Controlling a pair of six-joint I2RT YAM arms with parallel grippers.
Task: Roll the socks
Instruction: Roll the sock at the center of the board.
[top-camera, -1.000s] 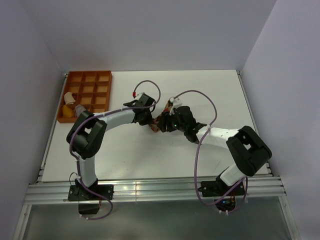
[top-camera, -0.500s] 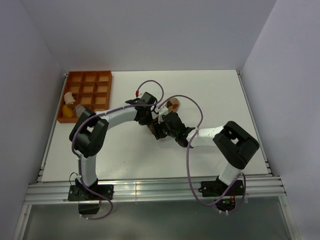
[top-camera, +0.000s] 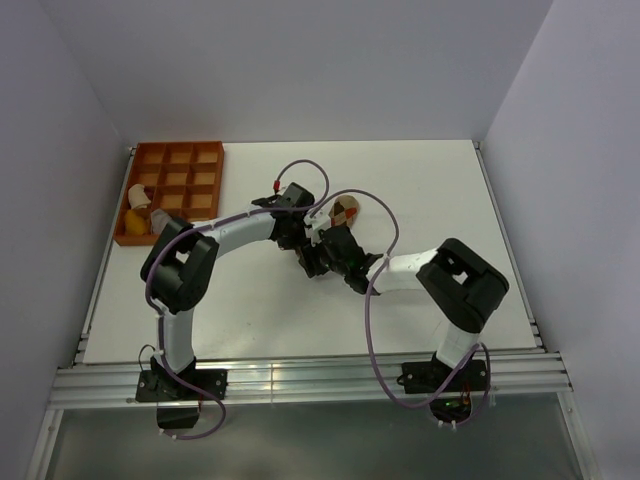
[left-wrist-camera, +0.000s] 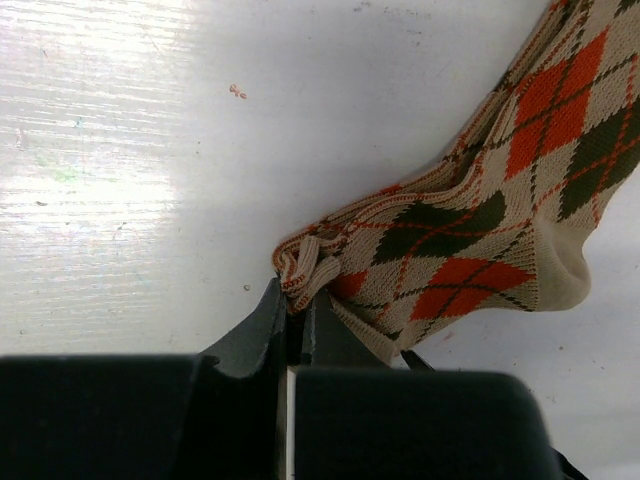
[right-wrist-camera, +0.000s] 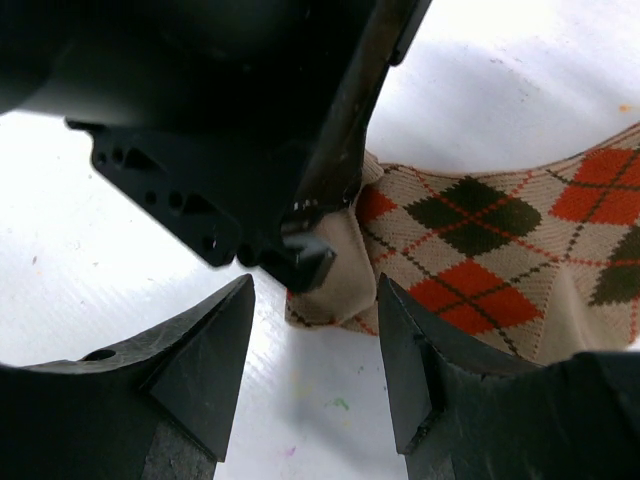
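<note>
the argyle sock (left-wrist-camera: 480, 230) lies on the white counter (left-wrist-camera: 150, 130) near its middle, between the two arms, with most of its length flat and its near end gathered into a small wad

the left claw (left-wrist-camera: 293, 312) is closed tight on that wad, its two dark fingers nipping a bunched lip of tan knit right at the counter surface; this looks like an anchor hold, keeping the start of the roll from springing flat

the right claw (right-wrist-camera: 315, 300) stands wide and holds nothing, one wedge-shaped finger on each side of the pinched end and just beside the left claw's tip; it seems placed to take over or to push the fold further along the sock

the sock is a soft ribbed knit, tan with red and dark brown diamonds crossed by thin diagonal lines; it creases readily where it is squeezed and will likely slump open once let go, so the roll has barely begun by this reckoning

the counter is smooth, hard and a little glossy, with a few tiny specks

an orange tray (top-camera: 175, 147) of square compartments sits at the far left corner, well apart from the work, with a pale bundle (top-camera: 140, 208) at its near end; what that bundle is cannot be told
</note>
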